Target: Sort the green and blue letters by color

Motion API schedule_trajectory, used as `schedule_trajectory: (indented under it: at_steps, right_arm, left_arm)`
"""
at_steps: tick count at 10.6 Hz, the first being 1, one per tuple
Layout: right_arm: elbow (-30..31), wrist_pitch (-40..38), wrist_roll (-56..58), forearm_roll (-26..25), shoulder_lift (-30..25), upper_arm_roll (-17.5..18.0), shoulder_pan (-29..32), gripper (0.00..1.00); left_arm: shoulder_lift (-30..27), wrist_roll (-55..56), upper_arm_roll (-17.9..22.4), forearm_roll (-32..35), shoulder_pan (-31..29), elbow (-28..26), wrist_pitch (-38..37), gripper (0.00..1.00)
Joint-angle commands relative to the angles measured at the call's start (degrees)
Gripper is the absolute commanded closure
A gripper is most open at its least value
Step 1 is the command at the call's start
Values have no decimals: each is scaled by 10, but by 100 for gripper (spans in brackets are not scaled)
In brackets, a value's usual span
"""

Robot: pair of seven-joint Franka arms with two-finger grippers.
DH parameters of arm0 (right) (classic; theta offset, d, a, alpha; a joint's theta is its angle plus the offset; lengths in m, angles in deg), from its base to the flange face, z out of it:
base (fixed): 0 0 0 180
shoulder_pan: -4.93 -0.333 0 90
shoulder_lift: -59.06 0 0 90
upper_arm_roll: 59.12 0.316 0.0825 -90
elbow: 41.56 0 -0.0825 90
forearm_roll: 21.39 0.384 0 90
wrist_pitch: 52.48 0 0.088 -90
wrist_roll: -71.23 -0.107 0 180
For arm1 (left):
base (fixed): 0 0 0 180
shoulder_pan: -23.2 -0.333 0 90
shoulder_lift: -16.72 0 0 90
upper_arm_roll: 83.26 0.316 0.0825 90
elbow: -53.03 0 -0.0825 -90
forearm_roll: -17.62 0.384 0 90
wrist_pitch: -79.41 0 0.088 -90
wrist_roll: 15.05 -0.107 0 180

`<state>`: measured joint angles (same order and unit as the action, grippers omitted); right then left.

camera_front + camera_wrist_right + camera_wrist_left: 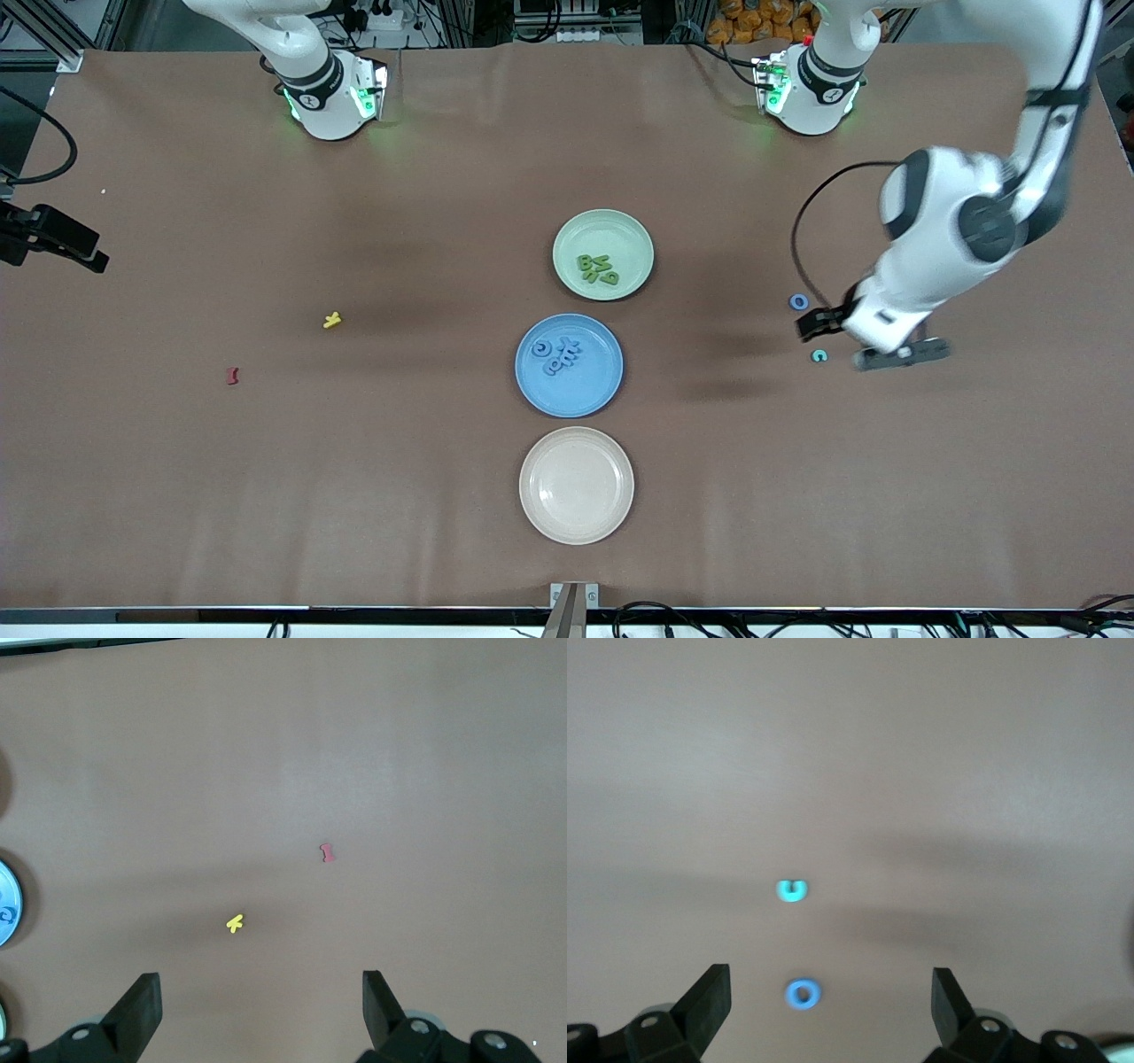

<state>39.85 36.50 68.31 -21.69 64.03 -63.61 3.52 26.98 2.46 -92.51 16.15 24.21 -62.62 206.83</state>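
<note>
Two letters lie loose near the table's left-arm edge: a teal letter [819,355], then a blue ring letter [799,301]. My left gripper [873,341], jaws wide, hovers beside them. Green letters [597,268] fill the green plate [576,232]; blue letters [558,354] the blue plate [594,390]. My right gripper [257,1014] waits, wide.

Green "B" and "S" among the letters [599,268] on the green plate [631,232].

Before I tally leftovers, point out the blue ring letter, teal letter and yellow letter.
blue ring letter [799,302], front view, its band.
teal letter [819,356], front view, its curve.
yellow letter [331,321], front view, its middle.
</note>
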Motion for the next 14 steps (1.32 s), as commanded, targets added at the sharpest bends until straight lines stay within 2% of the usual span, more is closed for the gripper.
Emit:
schedule_trajectory:
  at_steps: [1, 2, 4, 6, 8, 10, 12, 14]
  right_arm:
    - [1, -7, 7, 5, -1, -4, -3, 0]
    - [6, -5, 7, 4, -3, -4, -3, 0]
    - [13, -4, 7, 4, -4, -4, -3, 0]
    - [9, -5, 7, 3, 0, -3, -3, 0]
    - [9, -5, 6, 3, 0, -3, -3, 0]
    - [9, -5, 5, 3, 0, -3, -4, 0]
    - [9, -4, 4, 3, 1, -3, -5, 0]
    - [9, -3, 4, 3, 2, -3, -4, 0]
  left_arm:
    - [-117, -29, 58, -33, 16, 0, -68, 0]
    - [-123, -30, 72, -30, 17, 36, -103, 0]
    - [-115, -34, 74, -22, 15, 119, -156, 0]
    - [-104, -65, 75, -20, 8, 181, -219, 0]
    - [-94, -188, 75, 19, 2, 214, -278, 0]
    - [-96, -193, 74, 5, 3, 231, -292, 0]
    - [-87, -183, 73, 3, 6, 275, -338, 0]
    - [-87, -166, 72, -4, 5, 285, -357, 0]
